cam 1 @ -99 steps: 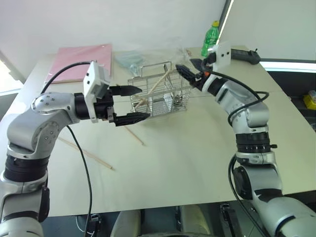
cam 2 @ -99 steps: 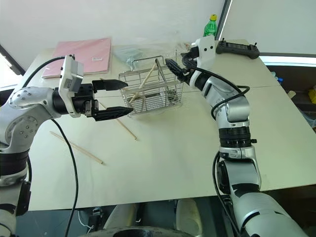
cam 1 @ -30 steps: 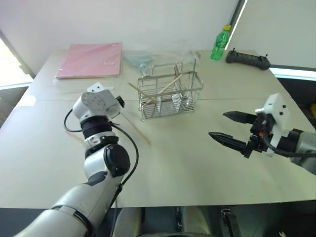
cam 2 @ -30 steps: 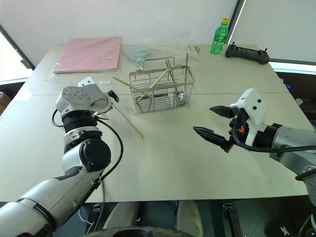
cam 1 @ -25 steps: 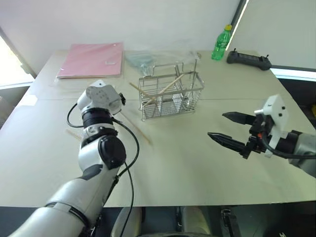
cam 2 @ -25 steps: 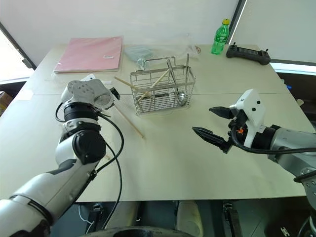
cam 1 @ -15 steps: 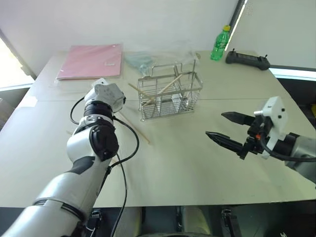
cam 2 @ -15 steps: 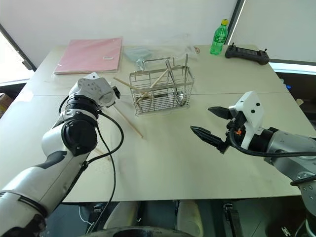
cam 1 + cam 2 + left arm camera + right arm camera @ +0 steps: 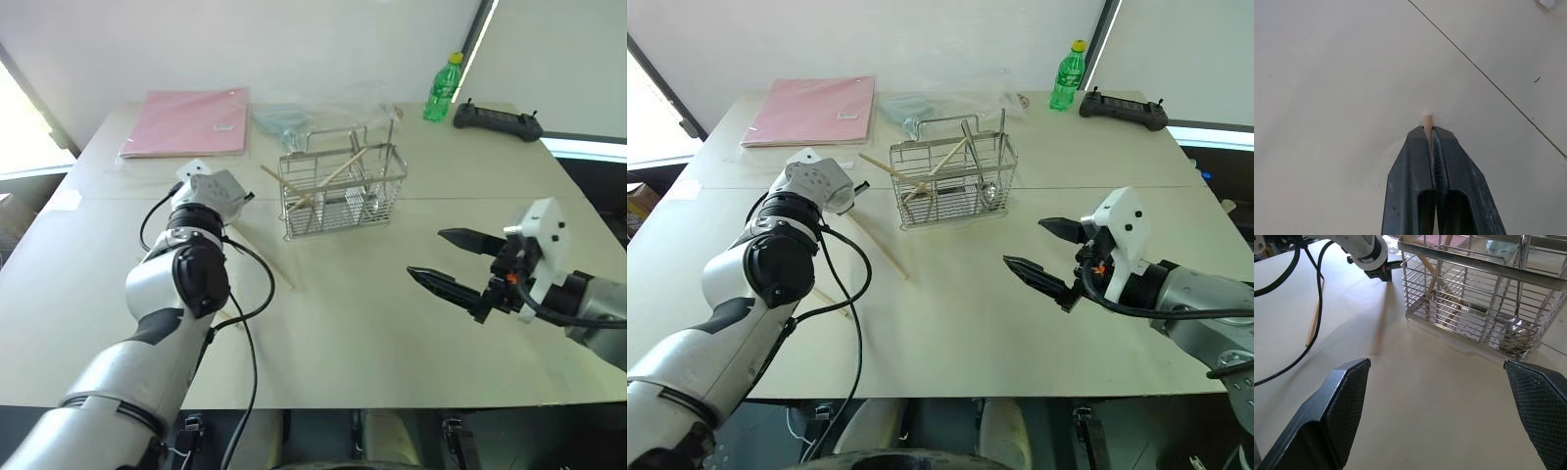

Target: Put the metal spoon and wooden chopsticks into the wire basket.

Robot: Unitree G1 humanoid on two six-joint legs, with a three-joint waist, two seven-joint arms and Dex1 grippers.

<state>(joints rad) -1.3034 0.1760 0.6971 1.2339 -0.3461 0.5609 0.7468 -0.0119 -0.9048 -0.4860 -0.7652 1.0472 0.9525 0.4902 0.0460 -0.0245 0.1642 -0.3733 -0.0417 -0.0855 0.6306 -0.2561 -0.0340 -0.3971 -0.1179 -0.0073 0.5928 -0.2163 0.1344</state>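
Fingers of the left gripper [image 9: 1429, 131] are pressed together around the tip of one of the wooden chopsticks [image 9: 1427, 121], whose pale end pokes out just past the black fingertips above the bare table [image 9: 1327, 73]. From the head camera, that left arm reaches forward on the left side of the table, its white wrist housing just to the left of the wire basket [image 9: 343, 191]. A chopstick lies slanted on the tabletop from that wrist toward the near side, ending in front of the basket's left corner, and another stick lies further left, partly hidden behind the arm.

The right gripper [image 9: 446, 258] hovers over the right half of the table with its two black fingers spread wide and nothing between them, well apart from the basket.

The wire basket stands upright near the middle of the table. Two chopsticks lean crossed inside it, their tips sticking out over the rim. The metal spoon [image 9: 1512, 333] stands in the basket's right end compartment, bowl down.

Behind the basket lie a pink folder [image 9: 186, 122] and a clear plastic bag [image 9: 294, 113]. A green bottle [image 9: 442, 88] and a black controller [image 9: 495, 116] sit at the far right.
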